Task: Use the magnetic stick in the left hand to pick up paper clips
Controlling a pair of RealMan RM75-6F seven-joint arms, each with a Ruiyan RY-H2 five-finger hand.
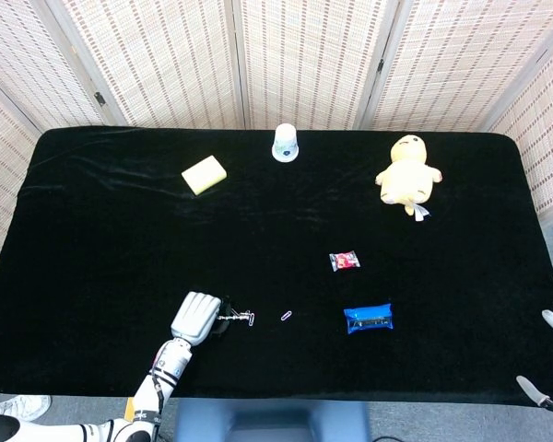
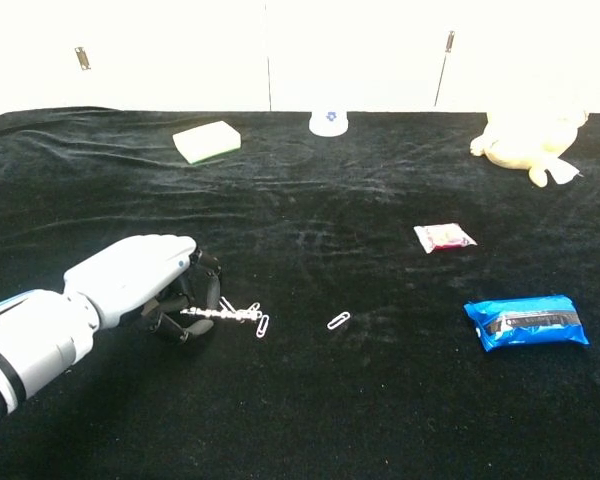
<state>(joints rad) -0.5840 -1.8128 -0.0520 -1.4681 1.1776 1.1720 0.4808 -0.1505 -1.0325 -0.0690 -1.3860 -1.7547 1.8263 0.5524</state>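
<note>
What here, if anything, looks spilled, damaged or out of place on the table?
Nothing stands out. The left hand holds the magnetic stick low, its tip at a paper clip; another paper clip lies loose further right. The blue packet, red packet and plush toy look intact.

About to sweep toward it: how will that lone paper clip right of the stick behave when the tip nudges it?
The paper clip is thin wire lying flat, so probably very light. It will likely jump to the stick like those at its tip. The cloth may snag it if shoved.
</note>
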